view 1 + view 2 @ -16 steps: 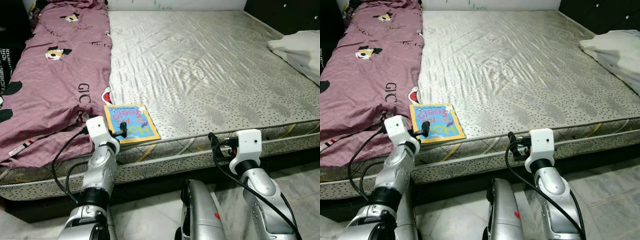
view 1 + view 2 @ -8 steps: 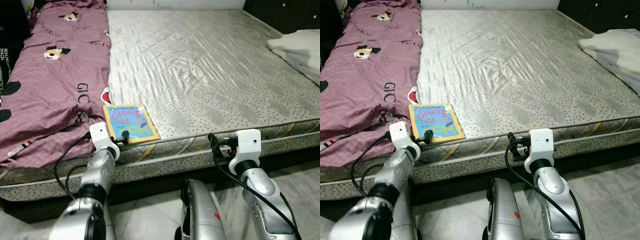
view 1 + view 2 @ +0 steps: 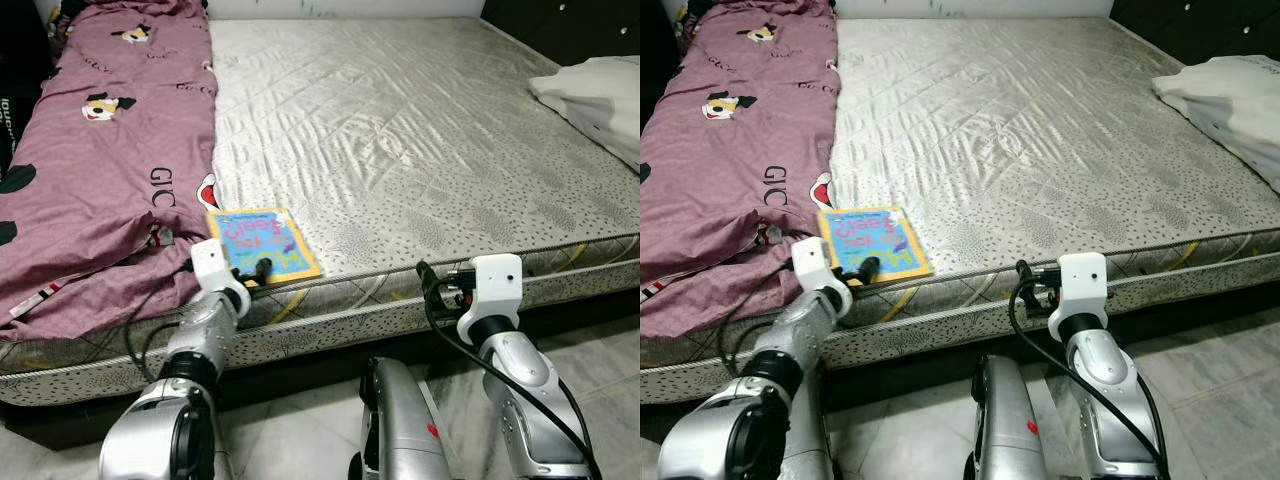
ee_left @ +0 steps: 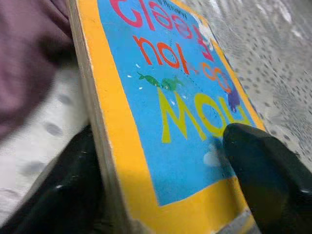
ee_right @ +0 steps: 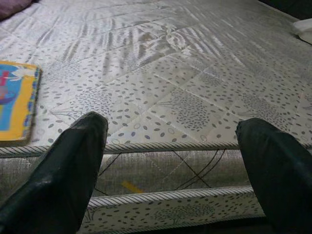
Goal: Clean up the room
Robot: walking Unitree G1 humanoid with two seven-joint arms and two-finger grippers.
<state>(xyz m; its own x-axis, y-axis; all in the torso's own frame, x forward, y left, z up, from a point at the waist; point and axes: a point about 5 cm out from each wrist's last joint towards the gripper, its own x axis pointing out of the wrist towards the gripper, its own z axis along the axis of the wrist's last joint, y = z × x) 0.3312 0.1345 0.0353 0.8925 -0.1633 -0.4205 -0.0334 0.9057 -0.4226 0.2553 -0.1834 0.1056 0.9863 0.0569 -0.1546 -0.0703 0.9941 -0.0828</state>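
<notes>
- A thin square picture book with a blue cover and yellow border (image 3: 262,246) lay flat at the near edge of the bare grey patterned mattress (image 3: 420,130), just beside a mauve printed bedsheet (image 3: 90,160).
- The left gripper (image 4: 161,190) had its black fingers (image 4: 263,165) open wide around the book's near edge, one above the cover and one beneath.
- The right gripper (image 5: 175,165) hovered at the mattress edge, well apart from the book, fingers spread wide and holding nothing.
- A white pillow (image 3: 595,95) rested at the bed's far right.
</notes>
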